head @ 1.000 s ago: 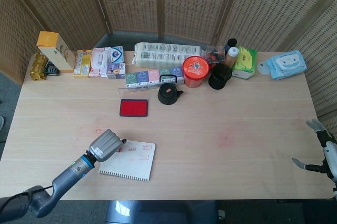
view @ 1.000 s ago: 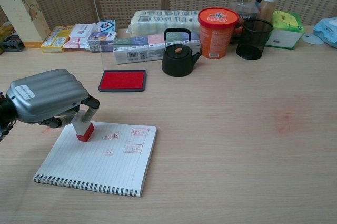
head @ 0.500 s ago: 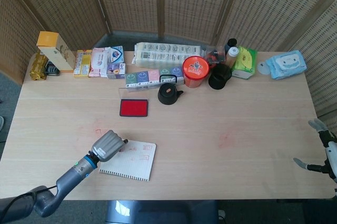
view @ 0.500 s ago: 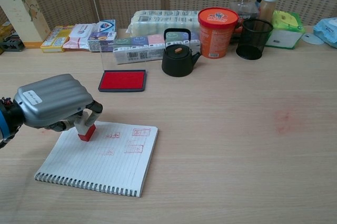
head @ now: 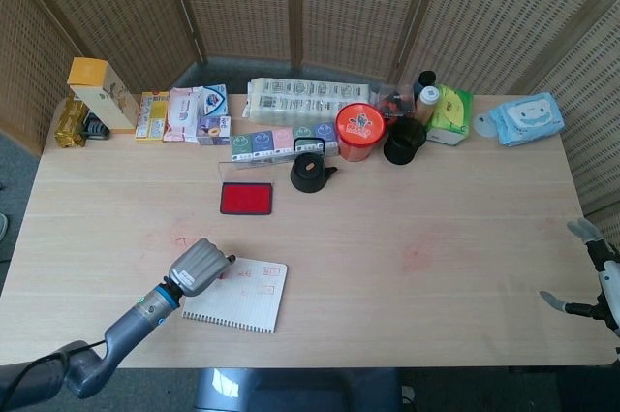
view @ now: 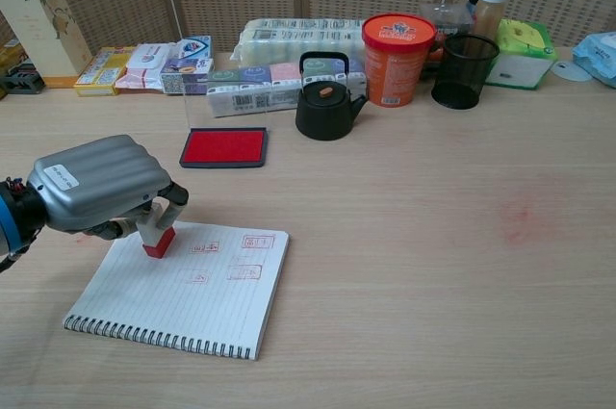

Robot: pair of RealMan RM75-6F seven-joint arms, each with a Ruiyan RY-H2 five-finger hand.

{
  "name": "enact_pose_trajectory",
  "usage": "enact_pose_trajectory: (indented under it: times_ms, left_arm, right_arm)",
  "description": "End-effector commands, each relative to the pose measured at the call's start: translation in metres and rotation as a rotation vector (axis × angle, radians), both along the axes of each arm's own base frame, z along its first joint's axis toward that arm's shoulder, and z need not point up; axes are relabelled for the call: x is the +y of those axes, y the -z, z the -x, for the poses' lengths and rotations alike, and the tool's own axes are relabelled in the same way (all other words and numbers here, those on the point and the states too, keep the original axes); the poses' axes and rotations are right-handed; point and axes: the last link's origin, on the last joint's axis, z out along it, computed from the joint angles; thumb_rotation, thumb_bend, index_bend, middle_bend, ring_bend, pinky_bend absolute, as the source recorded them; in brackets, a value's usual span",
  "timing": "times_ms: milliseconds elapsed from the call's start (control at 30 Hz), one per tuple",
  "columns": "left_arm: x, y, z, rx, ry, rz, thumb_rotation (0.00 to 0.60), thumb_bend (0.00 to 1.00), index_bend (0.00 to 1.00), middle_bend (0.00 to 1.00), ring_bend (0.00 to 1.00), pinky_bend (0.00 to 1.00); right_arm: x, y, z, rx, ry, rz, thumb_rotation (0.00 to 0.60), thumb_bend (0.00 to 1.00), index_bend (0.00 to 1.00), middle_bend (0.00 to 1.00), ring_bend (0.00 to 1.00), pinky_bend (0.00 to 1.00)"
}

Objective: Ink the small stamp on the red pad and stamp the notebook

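I was at the stamping step. My left hand [view: 96, 183] held the stamp [view: 158, 236] pinched in its fingers [view: 166, 202], its red end on the notebook [view: 183, 289] near the 10 o'clock corner, beside four faint prints. The pad [view: 224, 147] lay at 12 o'clock. Next I judged a firm press, then a straight lift. My right hand [head: 589, 281] waited with fingers apart, holding nothing.

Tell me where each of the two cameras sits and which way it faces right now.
Head view: high above the near edge, looking steeply down on the table; shows the left arm and left hand, and the right hand off the right edge.
Chest view: low at the near edge, looking slantwise down across the table toward the wicker screens; shows only the left hand.
Shared: left hand holding the small stamp on the notebook, red pad, black teapot.
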Motion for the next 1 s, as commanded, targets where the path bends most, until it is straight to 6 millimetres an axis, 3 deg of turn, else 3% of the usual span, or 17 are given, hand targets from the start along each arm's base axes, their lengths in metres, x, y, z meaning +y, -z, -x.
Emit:
enact_pose_trajectory:
  times_ms: [33,633,1000]
  left_arm:
    - [0.000,-0.002,-0.001,-0.005,0.006,-0.006,0.600,0.41,0.67,1.00,1.00,1.00]
    - [-0.004,-0.053,-0.026,-0.065,0.095,-0.105,0.600,0.41,0.67,1.00,1.00,1.00]
    - [-0.031,-0.041,-0.011,-0.009,0.080,-0.026,0.600,0.41,0.67,1.00,1.00,1.00]
  right_arm:
    - [0.000,0.000,0.000,0.000,-0.001,0.000,0.600,0.13,0.00,0.00,0.00,0.00]
    - [0.001,0.003,-0.003,0.006,-0.009,-0.008,0.600,0.13,0.00,0.00,0.00,0.00]
    - [0.001,0.003,-0.004,0.006,-0.013,-0.009,0.600,0.13,0.00,0.00,0.00,0.00]
